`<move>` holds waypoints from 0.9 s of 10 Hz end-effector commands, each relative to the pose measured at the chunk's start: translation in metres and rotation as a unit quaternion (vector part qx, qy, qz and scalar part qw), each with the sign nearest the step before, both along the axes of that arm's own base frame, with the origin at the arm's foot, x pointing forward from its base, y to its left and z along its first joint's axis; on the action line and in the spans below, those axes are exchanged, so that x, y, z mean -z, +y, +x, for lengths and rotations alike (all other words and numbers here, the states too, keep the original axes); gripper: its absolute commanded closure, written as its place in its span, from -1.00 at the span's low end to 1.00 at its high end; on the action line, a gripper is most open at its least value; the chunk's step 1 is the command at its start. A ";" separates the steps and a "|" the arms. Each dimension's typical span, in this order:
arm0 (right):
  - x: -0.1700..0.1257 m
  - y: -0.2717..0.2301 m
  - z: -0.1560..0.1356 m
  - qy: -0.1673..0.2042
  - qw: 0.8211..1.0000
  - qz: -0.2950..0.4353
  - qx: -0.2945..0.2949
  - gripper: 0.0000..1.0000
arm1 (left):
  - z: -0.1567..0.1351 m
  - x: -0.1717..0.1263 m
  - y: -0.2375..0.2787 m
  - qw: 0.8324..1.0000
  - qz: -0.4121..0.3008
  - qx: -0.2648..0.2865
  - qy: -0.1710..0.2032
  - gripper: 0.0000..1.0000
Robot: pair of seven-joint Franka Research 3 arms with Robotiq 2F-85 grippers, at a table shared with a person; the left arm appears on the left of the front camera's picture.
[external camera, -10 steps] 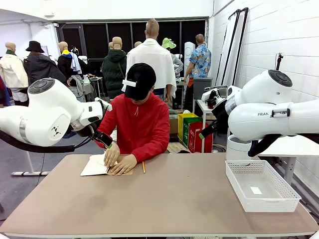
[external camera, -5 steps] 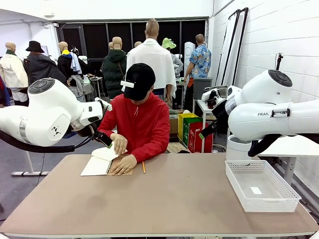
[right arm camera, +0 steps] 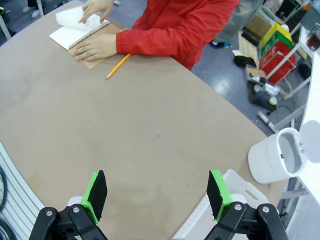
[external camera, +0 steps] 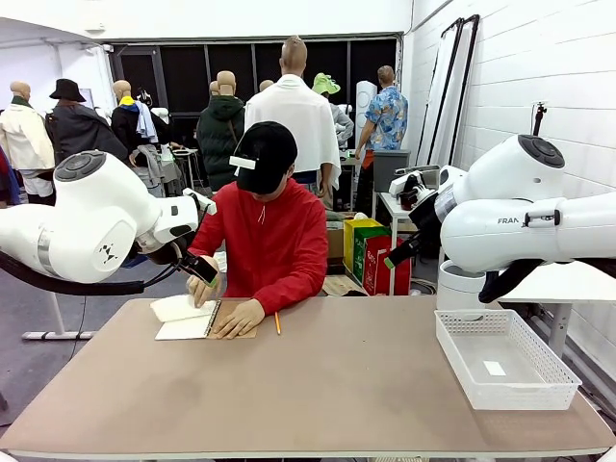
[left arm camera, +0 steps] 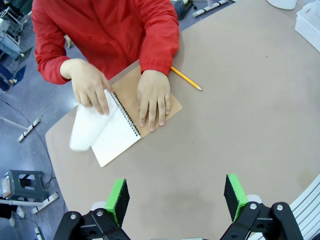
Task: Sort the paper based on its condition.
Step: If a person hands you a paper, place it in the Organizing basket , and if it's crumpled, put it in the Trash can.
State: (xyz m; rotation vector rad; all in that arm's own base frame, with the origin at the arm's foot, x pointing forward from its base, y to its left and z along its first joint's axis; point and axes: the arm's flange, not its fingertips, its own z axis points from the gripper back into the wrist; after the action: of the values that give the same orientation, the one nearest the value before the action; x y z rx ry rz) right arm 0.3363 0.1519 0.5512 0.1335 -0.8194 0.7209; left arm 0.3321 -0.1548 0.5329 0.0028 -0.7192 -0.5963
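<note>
Hovering high over the table [external camera: 337, 395], the left gripper [left arm camera: 175, 181] is holding its green pads [left arm camera: 118, 197] wide apart with nothing between them; it is released and, by my reading, waiting, since no sheet is being offered to it. Item, the right gripper [right arm camera: 156, 182]: likewise gaping and carrying nothing, looking down on bare tabletop. Outward from the left gripper, at 10 o'clock in its own view, the paper [left arm camera: 84, 129]: a white sheet curling up and blurring under one hand [left arm camera: 90, 89] of the person, who is peeling it away from the notebook [left arm camera: 120, 142]; whether it is already coming free of the spiral binding cannot be told. Item, the other hand [left arm camera: 154, 97]: pressing flat on the brown cover at 11 o'clock, probably pinning the book so that the sheet is parting cleanly. Item, the pencil [left arm camera: 186, 78]: lying loose at 12 o'clock, just beside the cover and apart from both hands. Item, the basket [external camera: 520, 393]: white mesh, sitting at 4 o'clock of the table's middle in the front view, well apart from the notebook and below the right arm, probably standing there as one destination for sorted sheets. Sorting is not yet beginning; the sheet is lying in the person's keeping, near the table's 10 o'clock edge in the front view.
</note>
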 end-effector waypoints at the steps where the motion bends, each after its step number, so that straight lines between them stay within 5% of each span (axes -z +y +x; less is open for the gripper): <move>1: 0.001 -0.001 0.000 0.002 1.000 0.001 0.000 -1.00 | 0.000 0.000 0.000 1.000 0.000 0.000 0.000 -1.00; 9: 0.001 -0.001 0.000 0.002 1.000 0.001 0.000 -1.00 | 0.000 0.000 0.000 1.000 0.000 0.000 0.000 -1.00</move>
State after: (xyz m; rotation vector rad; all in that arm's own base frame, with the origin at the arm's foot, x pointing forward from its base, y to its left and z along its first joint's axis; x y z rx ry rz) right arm 0.3363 0.1519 0.5512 0.1335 -0.8194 0.7209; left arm 0.3321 -0.1548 0.5329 0.0028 -0.7192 -0.5963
